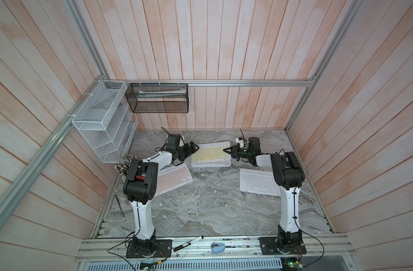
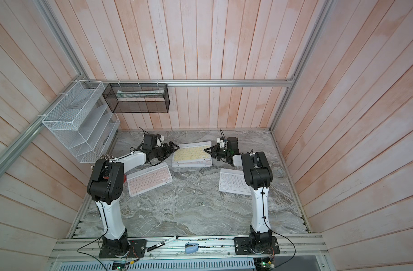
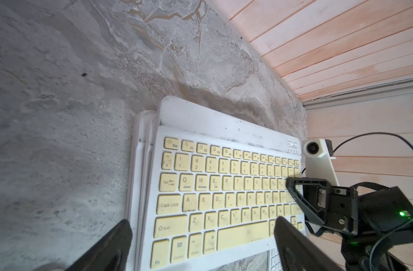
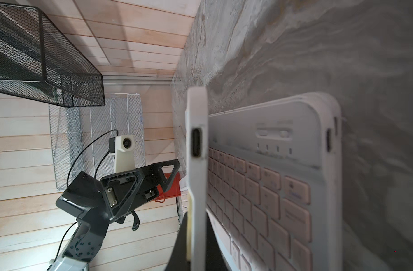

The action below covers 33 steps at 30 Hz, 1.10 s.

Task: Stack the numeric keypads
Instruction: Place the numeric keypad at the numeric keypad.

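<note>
White wire rack (image 1: 102, 124) beside black mesh basket (image 1: 158, 98), black marker (image 1: 188, 243) on front rail (image 1: 322, 246)

The table (image 1: 200, 206) has a grey surface with a marble pattern, and most of it is bare. Several things lie directly on it. Near the back, in the middle, there is a stack (image 1: 211, 164) of keypads; only its lowest one touches the table, and the yellow keypad (image 1: 210, 153) is on top. At the left, in front of the stack, a pink keypad (image 1: 175, 179) lies flat and turned at an angle. At the right, a white keypad (image 1: 259, 183) lies flat, well apart from the pink one. In a top view, a small round grey piece (image 2: 278, 172) lies near the table's right edge, just beside the white keypad.
</note>
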Motion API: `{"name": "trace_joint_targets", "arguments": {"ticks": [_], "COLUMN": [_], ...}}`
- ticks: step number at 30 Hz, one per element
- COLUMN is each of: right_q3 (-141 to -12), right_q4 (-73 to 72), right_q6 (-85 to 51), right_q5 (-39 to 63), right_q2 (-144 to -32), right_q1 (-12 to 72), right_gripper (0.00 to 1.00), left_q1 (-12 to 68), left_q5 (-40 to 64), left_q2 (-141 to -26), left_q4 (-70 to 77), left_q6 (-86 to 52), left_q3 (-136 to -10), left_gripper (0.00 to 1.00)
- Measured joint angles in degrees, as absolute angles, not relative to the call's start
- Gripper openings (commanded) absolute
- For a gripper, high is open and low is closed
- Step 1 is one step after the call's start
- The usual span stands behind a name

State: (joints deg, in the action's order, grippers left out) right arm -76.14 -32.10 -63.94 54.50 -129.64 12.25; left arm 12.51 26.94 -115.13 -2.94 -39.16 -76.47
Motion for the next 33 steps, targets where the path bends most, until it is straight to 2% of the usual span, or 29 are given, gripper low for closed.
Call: {"name": "trace_joint_targets", "arguments": {"ticks": [2,5,8,16,27,33], "right_q3": [-76.29,-76.97,-77.95,-78.56,-81.58,-83.42], "right_q4": [-30.68,-27.83,-23.42,-13.39,-1.72,6.72], "right_q6": [-62.65,-60.27,-56.95,-49.43,-41.34,-36.32], "right_q5": [54.02,53.41,51.7,47.03,38.04,26.65], "right_q2": [-129.64,-129.64,-129.64,-127.48,-124.95,-122.23], "right_q1": [12.25,12.25,12.32,12.62,13.37,13.74], "right_gripper": [0.02,0.16,0.25,0.39,0.42,0.46], "left_q1": [12.53,12.53,12.53,12.53,12.53,12.53], "left_q5": [26.74,26.57,26.55,26.55,25.85,18.44], "left_q2": [-115.13,-115.02,-114.63,-113.97,-112.05,-106.19], "left_q4": [-2.87,-2.5,-2.13,-1.63,-1.8,-7.07], "left_q6": [-39.16,-39.16,-39.16,-39.2,-39.16,-38.94], "left_q3": [-76.42,-76.14,-75.48,-73.52,-72.23,-69.54], "left_gripper": [0.96,0.96,0.95,0.95,0.95,0.95]}}
